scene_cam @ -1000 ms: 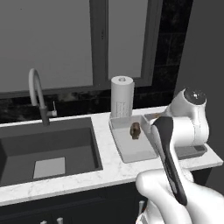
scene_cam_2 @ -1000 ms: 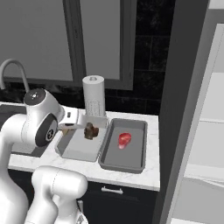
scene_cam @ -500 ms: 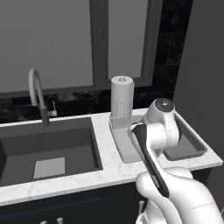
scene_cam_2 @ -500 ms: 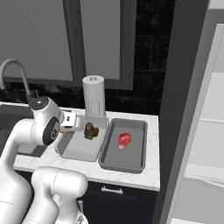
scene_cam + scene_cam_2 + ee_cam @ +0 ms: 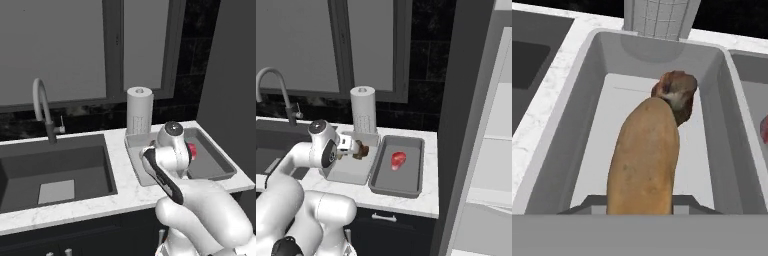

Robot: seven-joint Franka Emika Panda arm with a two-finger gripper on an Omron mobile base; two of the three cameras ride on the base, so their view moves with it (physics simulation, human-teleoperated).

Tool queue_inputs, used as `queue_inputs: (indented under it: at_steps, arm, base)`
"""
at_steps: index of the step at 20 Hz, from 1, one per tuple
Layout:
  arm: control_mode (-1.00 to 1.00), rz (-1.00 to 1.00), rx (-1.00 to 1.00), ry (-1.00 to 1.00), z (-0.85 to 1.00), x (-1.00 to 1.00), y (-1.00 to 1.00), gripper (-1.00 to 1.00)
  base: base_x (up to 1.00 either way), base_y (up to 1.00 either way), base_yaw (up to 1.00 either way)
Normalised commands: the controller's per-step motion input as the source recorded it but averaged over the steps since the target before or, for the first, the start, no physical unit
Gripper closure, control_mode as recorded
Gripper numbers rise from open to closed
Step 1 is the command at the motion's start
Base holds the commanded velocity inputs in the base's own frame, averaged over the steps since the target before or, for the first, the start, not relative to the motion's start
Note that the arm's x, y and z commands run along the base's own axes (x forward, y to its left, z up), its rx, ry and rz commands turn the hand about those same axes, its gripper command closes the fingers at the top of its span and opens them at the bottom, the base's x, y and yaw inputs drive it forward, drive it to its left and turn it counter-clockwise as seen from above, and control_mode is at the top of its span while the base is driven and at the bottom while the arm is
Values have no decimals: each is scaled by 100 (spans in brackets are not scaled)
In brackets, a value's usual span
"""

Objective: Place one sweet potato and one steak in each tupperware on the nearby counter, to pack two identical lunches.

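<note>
sweet potato — orange-brown, elongated, mottled skin

A rendered home kitchen. A white marbled counter runs over dark navy cabinets with a silver handle. A dark sunken sink sits at about nine o'clock in the left base view, with a curved faucet behind it. A paper towel roll stands at twelve o'clock against the black tiled backsplash, below a window. Two grey food trays lie on the counter.
</note>
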Motion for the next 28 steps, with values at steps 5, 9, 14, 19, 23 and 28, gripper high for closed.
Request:
queue_inputs:
  at_steps: [5,9,14,19,23,28]
  arm:
    - [-100,0,0,13,-39,66,7,-100]
    - [-100,0,0,14,-42,70,10,-100]
    - [-100,0,0,3,-4,30,9,-100]
    - [-100,0,0,-10,89,-55,-9,-100]
    - [-100,-5,0,-2,88,-74,-35,-100]
    - [-100,-5,0,0,63,-85,-26,-100]
  base:
    - [0,0,0]
    - [0,0,0]
    - [0,0,0]
    - [0,0,0]
    - [0,0,0]
    - [0,0,0]
